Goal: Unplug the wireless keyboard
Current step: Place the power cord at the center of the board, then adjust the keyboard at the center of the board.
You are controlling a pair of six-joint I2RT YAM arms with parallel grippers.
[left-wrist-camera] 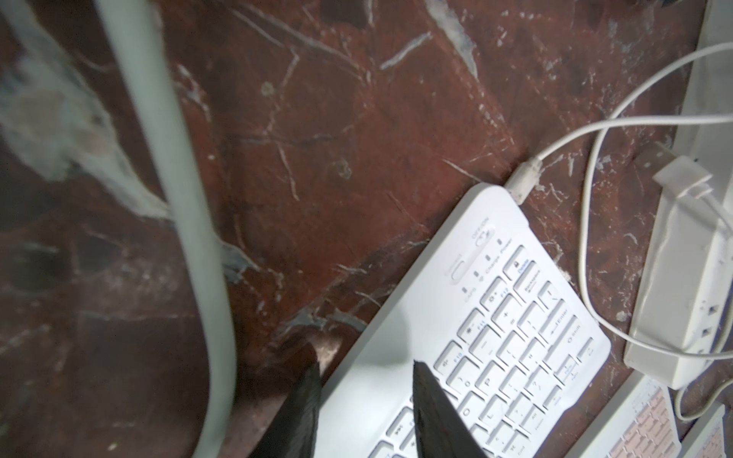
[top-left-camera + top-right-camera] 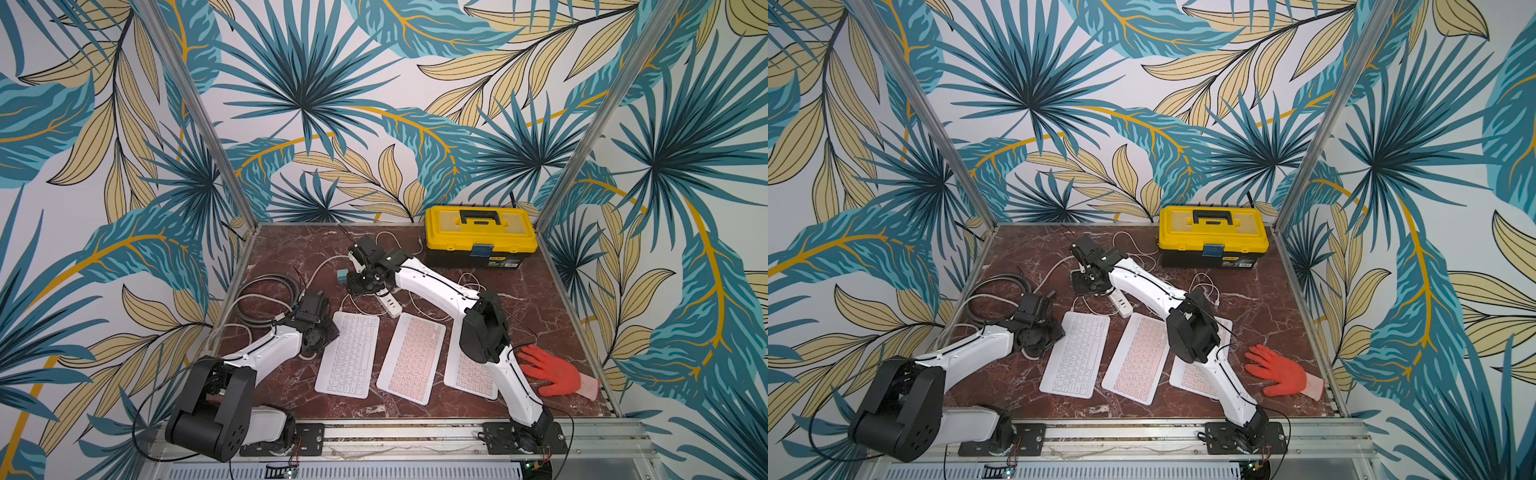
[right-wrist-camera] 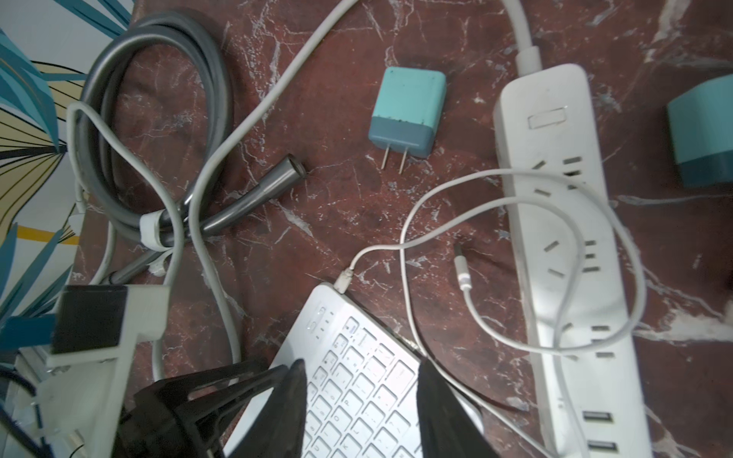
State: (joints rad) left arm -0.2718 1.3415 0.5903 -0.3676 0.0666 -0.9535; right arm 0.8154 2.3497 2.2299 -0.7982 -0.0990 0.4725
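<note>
White wallpaper (image 2: pixel 374 62) printed with large teal, beige and mustard palm leaves covers the back wall and both side walls. Two slanting aluminium frame posts (image 2: pixel 199 116) rise from the far corners of a dark red-brown, white-veined marble tabletop (image 2: pixel 536 307). A ribbed aluminium rail (image 2: pixel 395 436) runs along its near edge. The light is soft and even, with faint shadows.
</note>
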